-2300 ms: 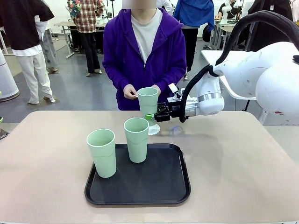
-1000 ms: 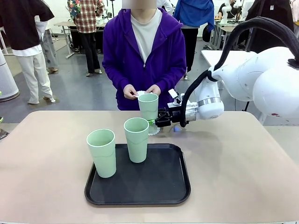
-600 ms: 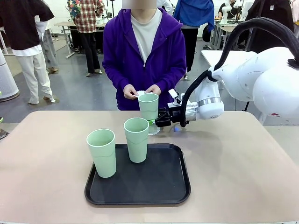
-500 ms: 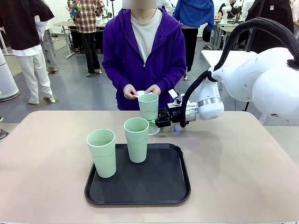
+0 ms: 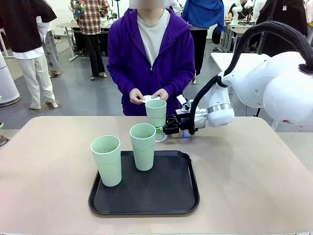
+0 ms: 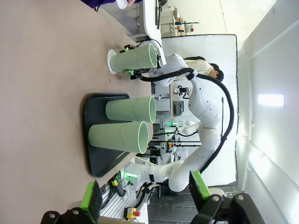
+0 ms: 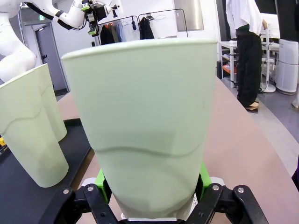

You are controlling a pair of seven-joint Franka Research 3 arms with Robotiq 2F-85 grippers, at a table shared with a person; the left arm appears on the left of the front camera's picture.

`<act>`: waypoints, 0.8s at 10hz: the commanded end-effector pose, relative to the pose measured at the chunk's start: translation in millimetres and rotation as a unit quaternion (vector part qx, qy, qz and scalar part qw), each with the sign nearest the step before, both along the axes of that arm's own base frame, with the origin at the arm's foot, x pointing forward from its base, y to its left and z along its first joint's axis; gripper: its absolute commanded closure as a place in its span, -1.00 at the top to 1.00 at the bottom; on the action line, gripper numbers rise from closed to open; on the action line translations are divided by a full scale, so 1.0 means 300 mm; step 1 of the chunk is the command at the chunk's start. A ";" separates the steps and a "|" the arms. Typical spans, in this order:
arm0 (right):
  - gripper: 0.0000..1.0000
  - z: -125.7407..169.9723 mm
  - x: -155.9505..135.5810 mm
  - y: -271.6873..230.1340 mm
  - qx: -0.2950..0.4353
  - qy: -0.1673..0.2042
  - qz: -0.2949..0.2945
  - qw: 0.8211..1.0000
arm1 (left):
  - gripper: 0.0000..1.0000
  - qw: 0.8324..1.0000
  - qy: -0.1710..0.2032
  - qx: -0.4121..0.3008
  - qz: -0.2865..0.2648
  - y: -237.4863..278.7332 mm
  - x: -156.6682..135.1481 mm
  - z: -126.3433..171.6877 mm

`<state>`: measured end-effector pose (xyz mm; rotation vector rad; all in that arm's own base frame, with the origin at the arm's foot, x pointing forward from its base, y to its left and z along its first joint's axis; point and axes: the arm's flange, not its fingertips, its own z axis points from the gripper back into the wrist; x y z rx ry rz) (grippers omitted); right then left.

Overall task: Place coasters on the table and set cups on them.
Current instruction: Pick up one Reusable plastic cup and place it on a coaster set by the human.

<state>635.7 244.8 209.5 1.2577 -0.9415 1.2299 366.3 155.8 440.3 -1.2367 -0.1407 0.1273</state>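
My right gripper (image 5: pixel 161 129) is shut on the lower part of a pale green cup (image 5: pixel 156 112), held upright over a white lacy coaster (image 5: pixel 162 136) on the beige table (image 5: pixel 244 166). Whether the cup's base touches the coaster is hidden. In the right wrist view this cup (image 7: pixel 145 121) stands between my green pads (image 7: pixel 100 180), with the coaster's edge (image 7: pixel 217 180) beneath. Two more cups (image 5: pixel 106 160) (image 5: pixel 143 146) stand on the black tray (image 5: pixel 171 191). The person's hands hold more white coasters (image 5: pixel 147 98). My left gripper (image 6: pixel 145 193) hangs open and empty, far from the cups.
The tray sits at the table's near middle, just in front of the held cup. The person stands at the far edge directly behind it. Bare tabletop lies to the left and right of the tray. A white table (image 5: pixel 230 58) stands behind my right arm.
My right gripper has lowered the cup a little toward the coaster. The tray cups and the person's hands have stayed put.
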 end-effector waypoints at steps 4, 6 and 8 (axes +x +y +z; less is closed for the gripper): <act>1.00 -0.014 0.029 0.005 -0.001 -0.008 0.011 1.000 | 1.00 1.000 -0.004 -0.005 0.001 -0.001 0.000 0.006; 1.00 -0.014 0.026 0.009 -0.003 -0.007 0.015 1.000 | 1.00 1.000 -0.004 -0.005 0.001 -0.001 0.000 0.006; 1.00 -0.015 0.026 0.011 -0.007 -0.006 0.018 1.000 | 1.00 1.000 -0.004 -0.005 0.001 -0.001 0.000 0.006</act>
